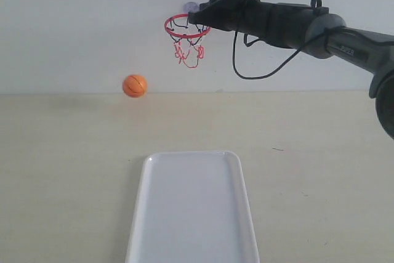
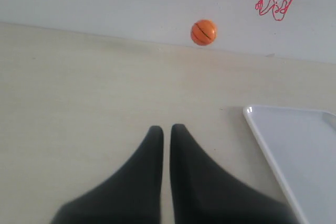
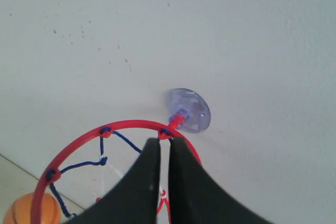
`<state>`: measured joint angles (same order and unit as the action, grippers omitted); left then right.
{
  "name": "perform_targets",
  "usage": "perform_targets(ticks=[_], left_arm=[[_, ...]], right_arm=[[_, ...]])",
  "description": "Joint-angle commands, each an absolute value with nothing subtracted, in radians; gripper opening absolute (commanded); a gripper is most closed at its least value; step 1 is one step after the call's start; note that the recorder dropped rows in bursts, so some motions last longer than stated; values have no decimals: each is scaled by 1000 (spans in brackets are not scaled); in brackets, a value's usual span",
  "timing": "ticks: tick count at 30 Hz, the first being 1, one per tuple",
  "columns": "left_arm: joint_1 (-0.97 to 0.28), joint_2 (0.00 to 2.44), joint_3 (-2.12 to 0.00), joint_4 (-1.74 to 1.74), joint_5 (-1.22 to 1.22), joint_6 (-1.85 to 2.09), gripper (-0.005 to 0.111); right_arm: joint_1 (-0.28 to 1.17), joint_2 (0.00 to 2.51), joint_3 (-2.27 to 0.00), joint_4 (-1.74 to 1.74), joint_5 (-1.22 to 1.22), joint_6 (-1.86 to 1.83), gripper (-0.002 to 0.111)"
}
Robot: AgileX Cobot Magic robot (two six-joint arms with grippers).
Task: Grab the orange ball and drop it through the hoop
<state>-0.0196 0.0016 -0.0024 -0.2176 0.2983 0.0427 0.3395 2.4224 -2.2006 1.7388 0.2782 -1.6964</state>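
Locate the small orange ball with black seam lines (image 1: pixel 135 85) at the far edge of the pale beige tabletop (image 1: pixel 61 170), at the foot of the white wall (image 1: pixel 74 29). It lies below and to the left of the hoop in the exterior view, well apart from both grippers, and nothing grips it. Locate the toy hoop with its red ring and red-and-dark string net (image 1: pixel 186 48) mounted on the wall above the table by a round clear suction cup (image 3: pixel 191 109); the net hangs empty. Note that the right arm reaches in from the right of the exterior view at hoop height and that the right gripper (image 1: pixel 200 18) sits at the ring's wall side. In the right wrist view, you see its two black fingers (image 3: pixel 147 177) drawn together with only a thin slit between them, holding nothing, their tips just over the ring near the suction mount; whether they touch the ring cannot be told. In the left wrist view, you see the left gripper (image 2: pixel 166 128) low over the tabletop, its fingers likewise closed to a narrow slit and empty, with the ball far ahead of it. Note the white rectangular tray with rounded corners (image 1: pixel 191 214) lying on the near part of the table, beside the left gripper.
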Motion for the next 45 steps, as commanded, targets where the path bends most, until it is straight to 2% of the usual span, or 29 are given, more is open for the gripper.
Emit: perform_targets(ticks=[1, 14, 20, 26, 30, 37, 45], left_arm=[[-21, 0, 0, -212, 299, 46, 4], [-21, 0, 0, -212, 299, 46, 4], [-21, 0, 0, -212, 299, 46, 4], [-21, 0, 0, -212, 299, 46, 4], [-21, 0, 0, -212, 299, 46, 4], [-21, 0, 0, -212, 299, 46, 4], [-21, 0, 0, -212, 299, 46, 4]], right_arm=[[338, 2417, -2211, 1744, 258, -1691, 0], [322, 2345, -2166, 1726, 225, -1684, 0], [298, 2122, -1751, 1669, 216, -1598, 0], [298, 1753, -1262, 1663, 155, -1602, 0], [298, 1579, -1107, 1666, 157, -1598, 0], [298, 1411, -1061, 1666, 164, -1598, 0], [299, 1358, -1061, 1666, 164, -1596, 0]])
